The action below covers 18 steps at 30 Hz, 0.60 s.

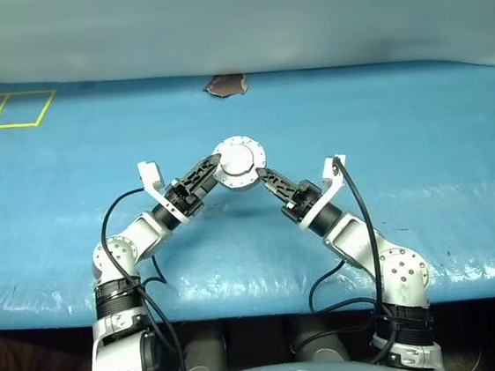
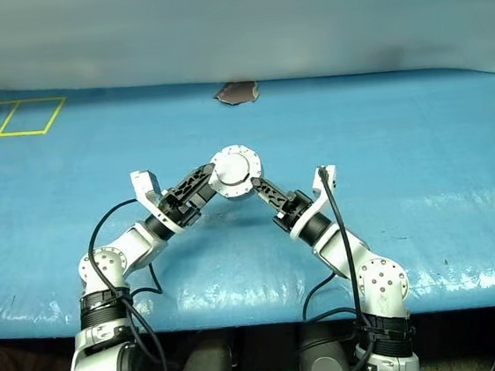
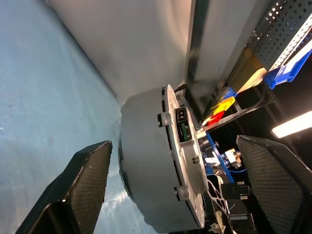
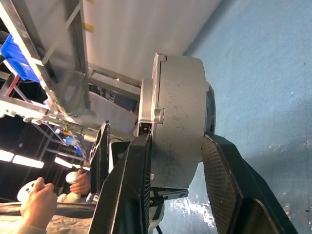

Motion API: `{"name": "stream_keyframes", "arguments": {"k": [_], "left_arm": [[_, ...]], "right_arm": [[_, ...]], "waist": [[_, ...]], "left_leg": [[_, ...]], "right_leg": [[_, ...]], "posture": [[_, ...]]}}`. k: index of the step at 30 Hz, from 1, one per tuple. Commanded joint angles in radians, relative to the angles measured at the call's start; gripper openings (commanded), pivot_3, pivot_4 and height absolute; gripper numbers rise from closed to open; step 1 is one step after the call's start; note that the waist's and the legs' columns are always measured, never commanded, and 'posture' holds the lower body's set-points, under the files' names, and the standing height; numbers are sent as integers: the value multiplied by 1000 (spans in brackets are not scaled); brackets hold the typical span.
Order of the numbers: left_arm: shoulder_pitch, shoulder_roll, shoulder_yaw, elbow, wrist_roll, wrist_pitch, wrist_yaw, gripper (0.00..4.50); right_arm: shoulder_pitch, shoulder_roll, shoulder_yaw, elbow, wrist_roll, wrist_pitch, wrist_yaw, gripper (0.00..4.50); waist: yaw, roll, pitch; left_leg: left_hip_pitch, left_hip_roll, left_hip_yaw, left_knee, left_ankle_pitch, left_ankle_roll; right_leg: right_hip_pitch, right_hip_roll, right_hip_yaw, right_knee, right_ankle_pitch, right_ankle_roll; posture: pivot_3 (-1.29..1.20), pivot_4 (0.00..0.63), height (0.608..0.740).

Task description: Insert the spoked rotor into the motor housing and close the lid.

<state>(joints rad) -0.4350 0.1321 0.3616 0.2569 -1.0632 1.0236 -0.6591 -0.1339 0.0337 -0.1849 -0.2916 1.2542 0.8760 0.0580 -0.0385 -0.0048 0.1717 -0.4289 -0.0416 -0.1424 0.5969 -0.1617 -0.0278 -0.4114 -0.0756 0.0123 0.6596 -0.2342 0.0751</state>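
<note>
From the left eye view, the round silver metal motor housing (image 1: 238, 163), a short closed drum with a bolted flange rim, is held up above the blue plastic-covered counter (image 1: 424, 176), between the two grippers. The right gripper (image 1: 269, 180) reaches it from the lower right and clamps its edge; the left gripper (image 1: 207, 166) sits just beside its left edge, its black fingers pointing at it. Both forearms angle inward and upward, meeting in an inverted V. Well beyond the housing, at the counter's far edge, lies a small flat brown scrap (image 1: 225, 85); yellow tape lines (image 1: 9, 110) mark squares at the far left.

The right eye view gives the same layout.

In the left wrist view, the housing (image 3: 151, 161) stands edge-on between the left gripper's two mesh-textured fingers (image 3: 90, 183), with a clear gap on each side: the jaws are spread wide and touch nothing. Behind are a grey panel and blue bins (image 3: 292, 63) on a rack.

In the right wrist view, the right gripper's two fingers (image 4: 224, 180) press against the housing's (image 4: 178, 122) opposite flat faces, gripping it. A person's hands (image 4: 36, 202) show in the background.
</note>
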Motion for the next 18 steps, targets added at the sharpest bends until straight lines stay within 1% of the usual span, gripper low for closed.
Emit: {"name": "stream_keyframes", "arguments": {"k": [1,9,12,15,16,18], "left_arm": [[-27,-1,-26,17,10,-6,-28,4455],[-32,-26,-68,20,51,-55,-44,4455],[-28,-27,-64,20,55,-60,-38,3907],[-25,-35,-55,20,55,-70,-26,2926],[-25,-37,-53,20,55,-69,-25,2783],[-23,-39,-51,18,53,-66,-22,2770]], "right_arm": [[-15,3,33,-69,26,-23,34,1236],[-11,-10,61,-84,21,-31,41,1236],[-7,-14,65,-84,19,-36,41,1236],[-5,-17,68,-84,18,-40,40,1236],[-4,-18,69,-83,17,-41,41,1236],[-4,-20,72,-81,16,-45,42,1236]], "waist": [[-1,0,0],[0,0,0],[0,0,0],[0,0,0],[0,0,0],[0,0,0]], "left_leg": [[0,0,0,0,0,0],[0,0,0,0,0,0],[0,0,0,0,0,0],[0,0,0,0,0,0],[0,0,0,0,0,0],[0,0,0,0,0,0]], "right_leg": [[0,0,0,0,0,0],[0,0,1,0,0,0],[0,0,0,0,0,0],[0,0,1,0,0,0],[0,0,1,0,0,0],[0,0,1,0,0,0]], "posture": [[0,150,740],[0,150,740],[0,150,740],[0,150,740],[0,150,740],[0,150,740]]}}
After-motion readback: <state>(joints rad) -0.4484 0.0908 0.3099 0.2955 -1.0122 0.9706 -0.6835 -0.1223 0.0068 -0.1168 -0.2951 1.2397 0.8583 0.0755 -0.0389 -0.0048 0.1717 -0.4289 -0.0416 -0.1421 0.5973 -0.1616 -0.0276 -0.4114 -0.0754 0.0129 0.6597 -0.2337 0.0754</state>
